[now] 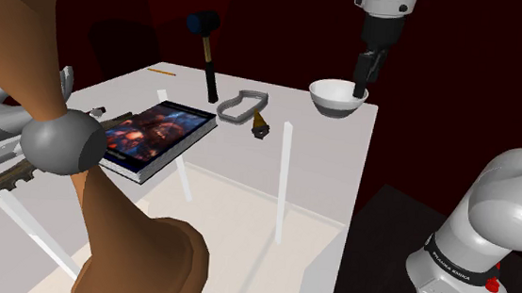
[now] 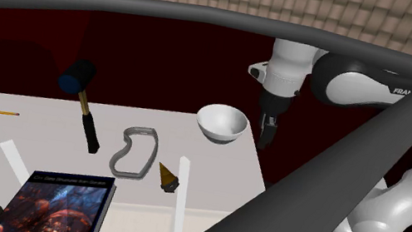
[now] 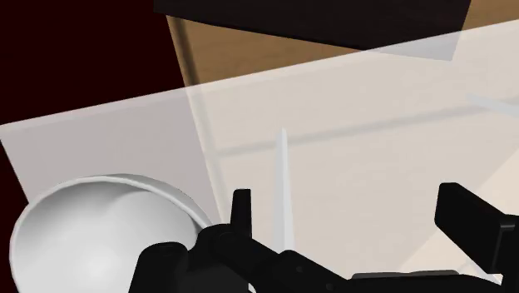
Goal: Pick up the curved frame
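Gripper [image 1: 362, 82] hangs w/ fingers spread wide, nothing btwn them, just beside the white bowl [image 1: 336, 99] at the table's [image 1: 323, 183] far right in the shoulder view. The curved frame [image 1: 256, 96], a grey loop, lies flat left of the bowl, well apart from the gripper and near the hammer [image 1: 209, 57].

We see three risks. The bowl sits btwn gripper and frame, so a low sweep could knock it. The small dark cone [image 1: 259, 127] is just beside the frame and a finger may clip it. The thin rim could also slip out if we close off-centre.
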Motion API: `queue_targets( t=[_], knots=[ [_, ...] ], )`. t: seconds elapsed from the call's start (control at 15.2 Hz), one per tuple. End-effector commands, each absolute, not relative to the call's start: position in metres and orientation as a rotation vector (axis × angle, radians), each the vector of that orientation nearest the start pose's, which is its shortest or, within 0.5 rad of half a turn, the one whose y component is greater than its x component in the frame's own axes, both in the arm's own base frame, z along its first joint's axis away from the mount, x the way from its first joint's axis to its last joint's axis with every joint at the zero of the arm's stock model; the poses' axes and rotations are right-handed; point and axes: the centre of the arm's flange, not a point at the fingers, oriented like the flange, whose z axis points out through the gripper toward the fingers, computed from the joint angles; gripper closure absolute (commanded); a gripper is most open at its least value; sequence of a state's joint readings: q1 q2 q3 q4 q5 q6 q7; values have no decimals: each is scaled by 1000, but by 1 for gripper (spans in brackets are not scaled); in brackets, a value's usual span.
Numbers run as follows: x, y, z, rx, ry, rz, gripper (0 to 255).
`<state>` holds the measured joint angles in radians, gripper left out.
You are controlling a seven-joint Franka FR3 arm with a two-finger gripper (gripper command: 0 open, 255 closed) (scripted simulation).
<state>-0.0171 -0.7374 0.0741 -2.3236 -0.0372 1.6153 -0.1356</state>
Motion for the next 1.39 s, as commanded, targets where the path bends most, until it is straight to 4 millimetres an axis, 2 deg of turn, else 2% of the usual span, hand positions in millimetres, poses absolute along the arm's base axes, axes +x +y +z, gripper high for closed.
queue_targets(
  t=[0.0, 0.33, 0.66, 0.99, 1.32],
  knots=[
    [325, 21, 594, -3217, -283, -38, 0],
    [377, 55, 575, -3204, -32, -34, 0],
    [435, 80, 556, -3172, 214, -30, 0],
    [495, 96, 539, -3120, 455, -26, 0],
    [557, 103, 522, -3050, 690, -21, 0]
  ],
)
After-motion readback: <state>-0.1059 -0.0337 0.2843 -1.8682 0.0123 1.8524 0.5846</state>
